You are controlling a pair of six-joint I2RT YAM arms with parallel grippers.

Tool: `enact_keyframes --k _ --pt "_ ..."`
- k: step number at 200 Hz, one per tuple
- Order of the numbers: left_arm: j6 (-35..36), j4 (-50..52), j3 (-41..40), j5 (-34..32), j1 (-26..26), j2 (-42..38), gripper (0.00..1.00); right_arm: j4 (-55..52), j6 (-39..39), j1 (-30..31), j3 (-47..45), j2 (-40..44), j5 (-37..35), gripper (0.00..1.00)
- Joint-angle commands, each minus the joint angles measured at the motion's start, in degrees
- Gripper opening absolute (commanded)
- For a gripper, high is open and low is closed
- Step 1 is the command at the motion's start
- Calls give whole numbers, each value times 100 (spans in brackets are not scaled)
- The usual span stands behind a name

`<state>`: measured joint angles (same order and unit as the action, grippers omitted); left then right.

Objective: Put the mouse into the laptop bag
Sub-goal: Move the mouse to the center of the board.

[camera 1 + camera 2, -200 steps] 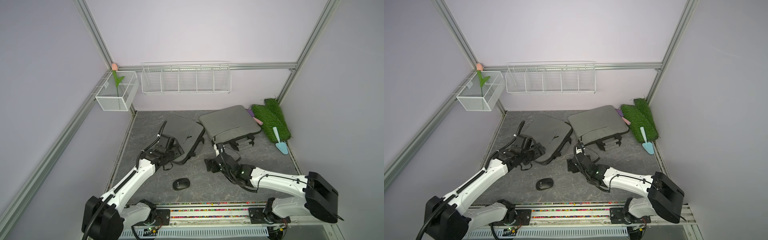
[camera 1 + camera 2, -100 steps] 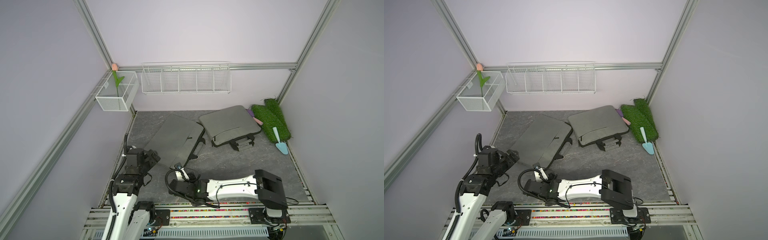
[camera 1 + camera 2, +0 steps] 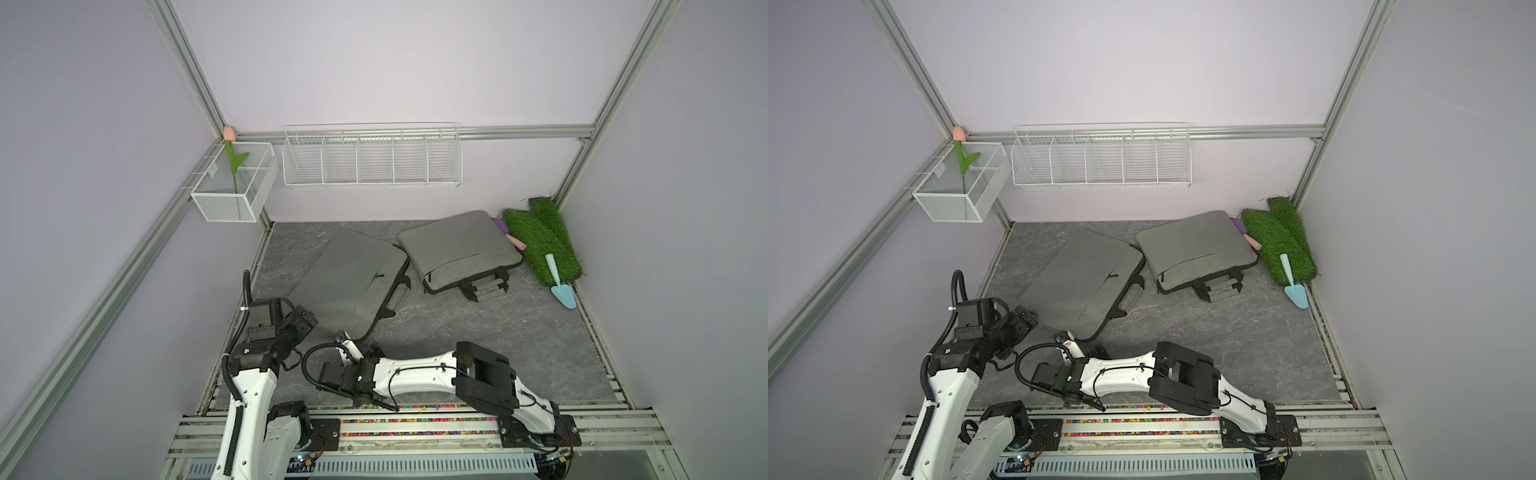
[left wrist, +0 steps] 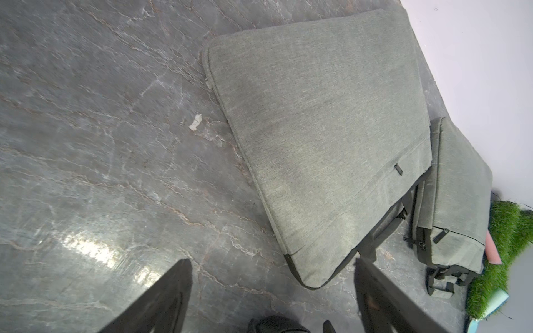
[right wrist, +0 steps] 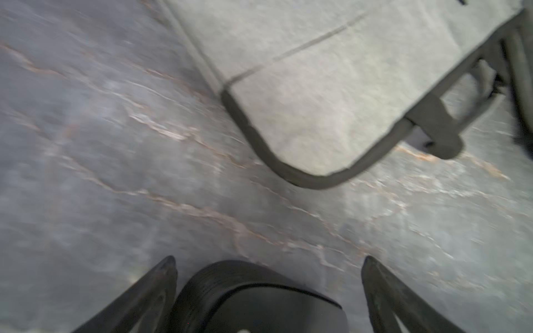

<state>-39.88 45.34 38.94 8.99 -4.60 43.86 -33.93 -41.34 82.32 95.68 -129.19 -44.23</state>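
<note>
- Both arms have swung back to the near edge. The left gripper (image 4: 271, 261) has left the near bag (image 3: 353, 282) and hangs spread and empty over the floor (image 4: 101, 144), short of the bag's near corner. The right gripper (image 5: 268, 259) has crossed over to the mouse (image 5: 253, 297).
- The right gripper is wide apart with nothing gripped. The mouse lies on the floor between its fingers, closer to one finger than the other. In both top views the right arm hides it.
- Risk: the right wrist view is smeared, so that arm is probably moving. Closing now could clip the mouse and send it sliding on the smooth floor.
- Risk: with the mouse off-centre, one finger would land first and turn it, and its rounded shell may squirt out of the pinch.
- Risk: the near bag lies flat and no open mouth shows. With the left gripper off it, the mouse could end up on the fabric, not inside.
- Risk: the far bag (image 3: 457, 245) looks alike and lies just beside the near bag, so the wrong one could be picked.
- Risk: the arms are close, and the right arm's cable loop is just beside the left arm. A lift could snag it.
</note>
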Motion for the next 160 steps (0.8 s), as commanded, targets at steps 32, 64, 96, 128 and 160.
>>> enact_keyframes --k 32,64,96,128,160 --pt "-101 -354 -138 449 -34 -34 88 -195 -498 98 -1279 876 -177 99" --pt "-186 -520 -223 664 -40 -35 88 -415 -1029 135 -2004 1401 -263 96" --pt "-251 -738 -325 803 -38 -225 88 -459 -1545 160 -2832 1982 -318 89" --pt "-232 -847 -330 909 -17 -168 88 -312 -1962 170 -3488 2477 -281 89" --pt "-273 -962 -383 971 -17 -109 88 -41 -2510 264 -3881 3024 -397 89"
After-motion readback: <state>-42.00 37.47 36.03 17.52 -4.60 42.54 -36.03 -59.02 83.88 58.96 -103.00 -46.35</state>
